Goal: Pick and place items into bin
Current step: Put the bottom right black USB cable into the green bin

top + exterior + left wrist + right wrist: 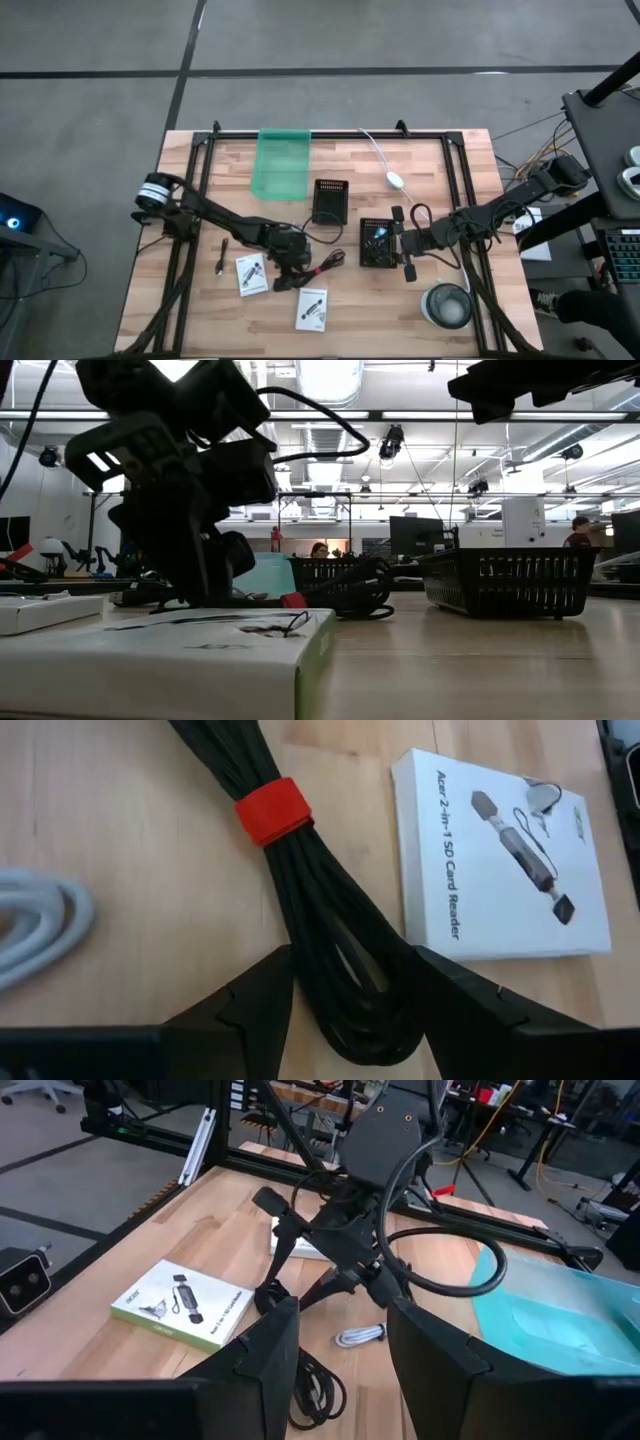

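Observation:
A black coiled cable with a red strap (273, 810) lies on the table near the middle (322, 266). My left gripper (350, 1010) is down at the table (290, 256), part open around the cable's loop end. Two white printed packets lie close by, one (252, 273) left of the gripper and one (312, 308) nearer the front edge; the second also shows in the left wrist view (500, 860). A thin black stick (221, 257) lies farther left. My right gripper (402, 244) is open and empty at the right edge of a small black basket (372, 258). My left gripper has the cable's looped end (345, 970) between its two part-open fingers (255, 1010), some way from the red strap. The fingers come from above, pointing down, one on each side of the bundle. The cable lies along the table.
A green bin (283, 163) stands at the far edge. A second black basket (330, 201) stands behind the cable. A small white coiled cable (40, 930) lies beside the left gripper. A white oval on a cord (394, 180) and a round clear container (447, 305) sit on the right.

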### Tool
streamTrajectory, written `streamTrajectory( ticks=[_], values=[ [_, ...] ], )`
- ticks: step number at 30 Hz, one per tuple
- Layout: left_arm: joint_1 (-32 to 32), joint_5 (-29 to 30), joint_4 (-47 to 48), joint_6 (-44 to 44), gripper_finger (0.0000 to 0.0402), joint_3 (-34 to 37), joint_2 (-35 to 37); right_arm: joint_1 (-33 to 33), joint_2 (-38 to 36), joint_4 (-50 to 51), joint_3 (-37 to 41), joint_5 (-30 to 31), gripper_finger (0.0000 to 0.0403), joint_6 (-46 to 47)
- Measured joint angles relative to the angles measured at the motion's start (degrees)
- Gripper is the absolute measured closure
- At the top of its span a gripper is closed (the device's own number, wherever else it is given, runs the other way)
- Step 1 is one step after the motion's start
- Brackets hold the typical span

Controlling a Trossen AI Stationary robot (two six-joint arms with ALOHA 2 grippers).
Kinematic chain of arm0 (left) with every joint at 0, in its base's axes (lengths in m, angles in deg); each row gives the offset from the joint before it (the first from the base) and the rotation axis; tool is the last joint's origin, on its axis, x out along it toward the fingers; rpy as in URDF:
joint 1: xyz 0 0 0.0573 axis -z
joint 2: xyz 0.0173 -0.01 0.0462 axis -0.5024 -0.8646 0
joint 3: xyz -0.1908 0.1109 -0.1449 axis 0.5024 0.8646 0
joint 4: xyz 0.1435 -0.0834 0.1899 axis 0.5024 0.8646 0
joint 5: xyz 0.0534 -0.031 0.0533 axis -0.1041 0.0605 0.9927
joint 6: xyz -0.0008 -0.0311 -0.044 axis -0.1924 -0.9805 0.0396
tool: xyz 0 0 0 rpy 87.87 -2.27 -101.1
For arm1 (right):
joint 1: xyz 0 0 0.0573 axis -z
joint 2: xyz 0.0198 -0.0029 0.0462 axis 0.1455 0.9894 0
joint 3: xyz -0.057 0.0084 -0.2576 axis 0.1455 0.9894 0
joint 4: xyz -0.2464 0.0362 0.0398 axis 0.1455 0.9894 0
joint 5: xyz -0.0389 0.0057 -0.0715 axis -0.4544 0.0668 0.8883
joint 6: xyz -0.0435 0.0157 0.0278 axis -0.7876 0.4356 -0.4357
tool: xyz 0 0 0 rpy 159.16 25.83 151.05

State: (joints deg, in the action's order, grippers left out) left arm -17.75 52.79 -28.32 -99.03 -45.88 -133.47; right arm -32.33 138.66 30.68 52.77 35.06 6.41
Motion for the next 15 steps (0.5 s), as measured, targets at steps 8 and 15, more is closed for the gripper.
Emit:
streamTrajectory(
  ticks=[8, 15],
  values=[
    [-1.15, 0.62, 0.20, 0.08, 0.0296, -0.51, -0.91, 0.00, 0.00, 0.20, 0.00, -0.02, 0.0264, 0.00],
    [-1.44, 1.41, 0.66, 8.15, 0.0392, -0.60, -0.70, 0.00, 0.00, 0.45, 0.00, -0.02, 0.0264, 0.43]
  ],
)
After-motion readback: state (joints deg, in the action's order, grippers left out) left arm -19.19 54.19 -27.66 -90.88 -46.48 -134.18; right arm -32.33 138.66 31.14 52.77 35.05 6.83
